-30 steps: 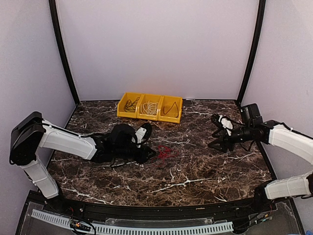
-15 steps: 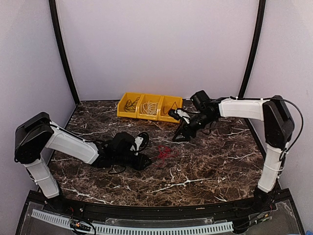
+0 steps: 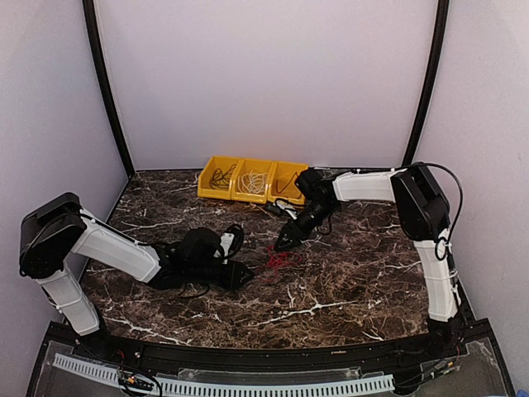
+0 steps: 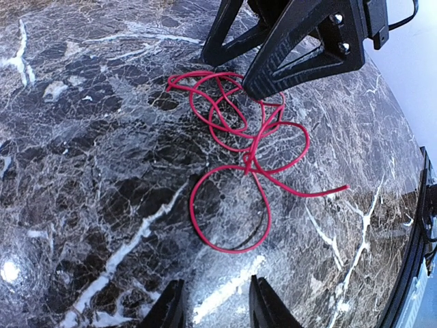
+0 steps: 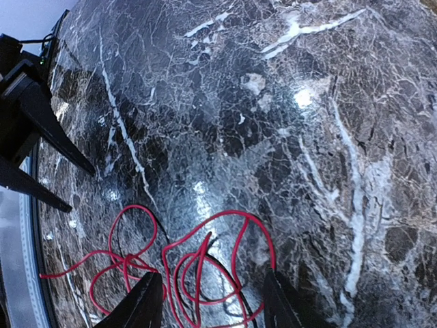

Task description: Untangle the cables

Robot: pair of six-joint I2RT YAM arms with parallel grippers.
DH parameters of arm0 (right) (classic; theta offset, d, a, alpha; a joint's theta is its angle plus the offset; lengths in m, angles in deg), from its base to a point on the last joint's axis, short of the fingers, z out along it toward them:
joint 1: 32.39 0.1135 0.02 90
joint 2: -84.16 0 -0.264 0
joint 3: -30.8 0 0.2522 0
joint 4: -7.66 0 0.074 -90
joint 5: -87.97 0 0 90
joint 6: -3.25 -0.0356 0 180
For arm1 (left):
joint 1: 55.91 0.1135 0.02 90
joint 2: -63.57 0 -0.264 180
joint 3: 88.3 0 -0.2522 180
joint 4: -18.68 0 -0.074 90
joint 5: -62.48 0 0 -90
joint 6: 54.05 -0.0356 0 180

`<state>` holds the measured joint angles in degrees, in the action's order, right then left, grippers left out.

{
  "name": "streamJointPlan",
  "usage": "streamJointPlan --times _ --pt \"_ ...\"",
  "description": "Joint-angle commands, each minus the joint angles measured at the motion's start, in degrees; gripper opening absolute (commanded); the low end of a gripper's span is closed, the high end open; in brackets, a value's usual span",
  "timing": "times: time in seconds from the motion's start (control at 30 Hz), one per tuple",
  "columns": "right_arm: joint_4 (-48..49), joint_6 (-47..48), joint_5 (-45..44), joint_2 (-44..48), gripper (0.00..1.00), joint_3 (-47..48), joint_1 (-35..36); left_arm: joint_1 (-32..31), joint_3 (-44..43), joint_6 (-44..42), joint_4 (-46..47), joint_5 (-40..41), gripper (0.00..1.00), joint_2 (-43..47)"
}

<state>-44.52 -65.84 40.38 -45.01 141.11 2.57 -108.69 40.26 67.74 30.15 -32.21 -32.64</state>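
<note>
Tangle of red cable (image 3: 278, 258) lies on the table (image 3: 364, 281), stretched roughly between the two claws. The right gripper (image 3: 286, 241) is poised at its knotted far end, jaws apart, gripping nothing, and is nearer; the left gripper (image 3: 245, 273) sits low beyond the single loop, part open, empty.

Bare marble (image 3: 364, 273) lies open right of the red cable (image 3: 279, 258) — the right gripper (image 3: 283, 241) crowds its far side, my left gripper (image 4: 215, 294) its left; yellow bins (image 3: 253, 180) block the back.
</note>
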Motion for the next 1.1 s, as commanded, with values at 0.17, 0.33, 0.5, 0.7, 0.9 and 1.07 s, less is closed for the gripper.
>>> streamJointPlan --times 0.17,0.33,0.5,0.7,0.9,1.07 --pt "-0.4 -1.4 2.8 -1.3 0.18 2.8 1.2 -0.2 0.0 1.3 3.6 -1.3 0.33 -0.5" --pt "-0.3 -1.2 2.9 2.3 0.0 1.4 1.3 -0.2 -2.0 -0.4 6.3 -1.0 0.4 -3.6" --pt "-0.1 -0.8 4.4 10.2 0.0 -1.8 1.2 -0.2 -5.6 -3.0 9.5 -1.5 0.42 -9.5" --pt "-2.6 0.5 7.1 17.1 0.0 -3.6 1.3 -0.2 -9.5 -3.0 14.1 -1.8 0.23 -16.0" --pt "-8.0 2.4 10.1 24.6 0.0 -0.4 -0.4 -0.1 -6.7 -3.2 18.8 0.8 0.0 -17.2" --pt "-6.7 0.7 13.9 32.2 0.0 3.3 -6.0 -0.1 -4.2 -1.9 19.9 0.5 0.0 -16.5"
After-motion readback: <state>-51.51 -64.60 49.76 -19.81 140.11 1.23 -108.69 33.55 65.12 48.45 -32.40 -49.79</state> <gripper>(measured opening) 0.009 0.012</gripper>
